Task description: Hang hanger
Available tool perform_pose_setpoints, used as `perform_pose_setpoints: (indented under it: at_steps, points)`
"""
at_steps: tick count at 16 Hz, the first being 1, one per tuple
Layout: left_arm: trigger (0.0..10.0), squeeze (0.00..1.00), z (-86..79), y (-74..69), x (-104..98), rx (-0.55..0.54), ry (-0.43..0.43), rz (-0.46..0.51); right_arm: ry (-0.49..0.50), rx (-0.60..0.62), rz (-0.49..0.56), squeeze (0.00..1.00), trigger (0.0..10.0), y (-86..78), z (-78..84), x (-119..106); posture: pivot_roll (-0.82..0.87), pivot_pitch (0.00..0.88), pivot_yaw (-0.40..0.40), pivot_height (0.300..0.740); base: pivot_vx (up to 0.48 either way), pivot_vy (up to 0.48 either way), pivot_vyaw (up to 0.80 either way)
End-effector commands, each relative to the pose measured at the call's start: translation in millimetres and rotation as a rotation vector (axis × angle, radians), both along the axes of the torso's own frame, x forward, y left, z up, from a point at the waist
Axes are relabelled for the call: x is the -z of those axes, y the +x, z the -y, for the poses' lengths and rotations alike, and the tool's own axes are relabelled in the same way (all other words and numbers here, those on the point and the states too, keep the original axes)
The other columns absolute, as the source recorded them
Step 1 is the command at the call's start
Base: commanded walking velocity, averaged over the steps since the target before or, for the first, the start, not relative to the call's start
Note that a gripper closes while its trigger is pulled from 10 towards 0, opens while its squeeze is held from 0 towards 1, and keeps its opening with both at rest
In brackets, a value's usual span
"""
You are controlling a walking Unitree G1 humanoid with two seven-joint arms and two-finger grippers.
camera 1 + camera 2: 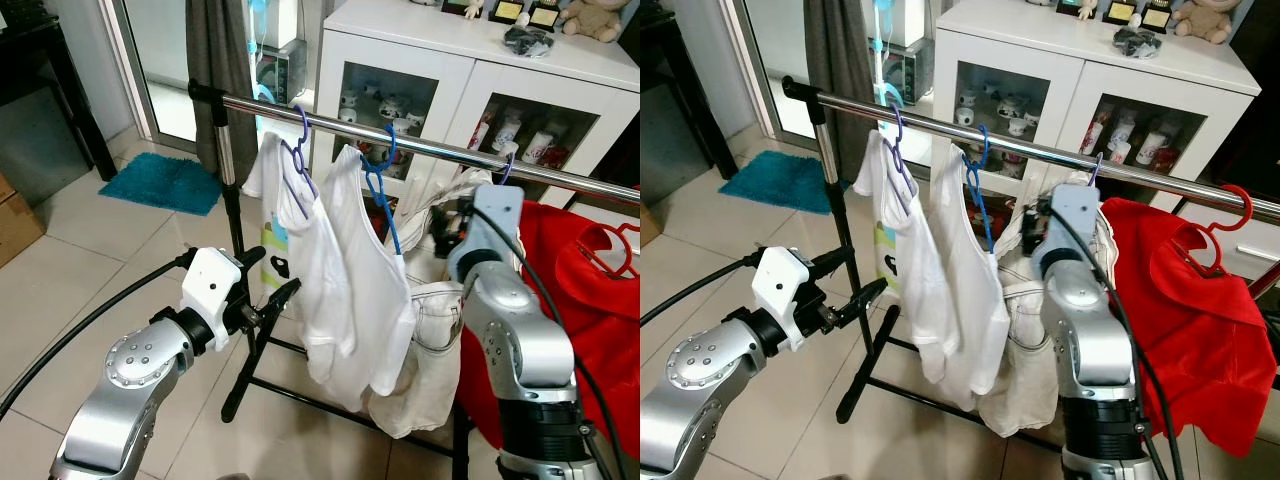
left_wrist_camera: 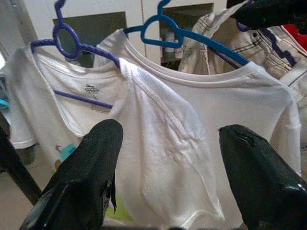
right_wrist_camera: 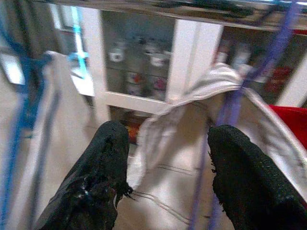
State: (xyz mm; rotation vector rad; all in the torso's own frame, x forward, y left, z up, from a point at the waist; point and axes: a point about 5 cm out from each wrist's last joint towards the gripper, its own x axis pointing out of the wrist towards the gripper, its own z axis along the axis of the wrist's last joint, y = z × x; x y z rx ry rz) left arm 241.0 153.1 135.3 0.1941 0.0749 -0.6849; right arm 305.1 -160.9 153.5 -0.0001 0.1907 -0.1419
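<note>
Shiny rail [image 1: 420,147] with clothes in a row: white shirt [image 1: 300,270] on a purple hanger [image 1: 297,150], another white shirt on a blue hanger [image 1: 380,180], cream trousers [image 1: 430,340] on a hanger, red top [image 1: 1180,320] on a red hanger [image 1: 1220,235]. Left claw [image 2: 168,158] wide open, holding nothing, low in front of the white shirts. Right claw [image 3: 165,163] open too, up near the rail by the trousers' purple hanger [image 3: 230,105], not touching it. White cupboard [image 1: 480,90] behind.

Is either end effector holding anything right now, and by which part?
Nothing is held. Left end effector is open before the white cotton T-shirt; right end effector is open too.
</note>
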Motion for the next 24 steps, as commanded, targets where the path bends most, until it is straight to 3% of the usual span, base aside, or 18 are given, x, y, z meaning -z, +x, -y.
perform_pose_setpoints:
  at_steps: [1,2,6,9,16,18,20,24]
  points:
    - [10.0,0.0,2.9,-0.8,1,0.024,0.006,-0.014,-0.02,0.057,-0.019,0.98,10.0,0.6,10.5,1,-0.04,0.0,-0.08,0.74,0.0,0.0,0.0]
    - [10.0,0.0,3.5,-0.6,1,0.03,0.006,-0.014,-0.032,0.077,-0.029,0.0,10.0,0.0,13.9,1,-0.04,0.0,-0.08,0.74,0.0,0.0,0.0]
    - [10.0,0.0,9.3,-1.6,-1,0.12,-0.019,-0.031,-0.003,0.106,-0.066,0.0,10.0,2.1,19.8,5,-0.05,0.0,-0.083,0.74,0.0,0.0,0.0]
    - [10.0,0.0,14.6,-2.3,-8,0.226,-0.039,-0.038,0.058,0.083,-0.076,0.0,10.0,14.3,18.9,7,-0.05,0.0,-0.077,0.74,0.0,0.0,0.0]
    - [10.0,0.0,15.2,0.3,-12,0.251,-0.04,-0.032,0.086,0.113,-0.095,0.0,9.8,37.5,28.3,13,-0.05,0.0,-0.076,0.74,0.0,0.0,0.0]
    - [10.0,0.0,14.5,0.3,-12,0.251,-0.039,-0.034,0.085,0.119,-0.101,0.0,9.3,39.7,29.6,15,-0.05,0.0,-0.076,0.74,0.0,0.0,0.0]
    - [10.0,0.0,14.0,0.2,-12,0.251,-0.037,-0.036,0.089,0.129,-0.118,0.0,6.6,40.8,34.2,21,-0.05,0.0,-0.074,0.74,0.0,0.0,0.0]
    - [10.0,0.0,13.7,1.4,-11,0.256,-0.032,-0.037,0.086,0.159,-0.119,0.0,5.4,46.6,41.7,24,-0.05,0.0,-0.067,0.74,0.0,0.0,0.0]
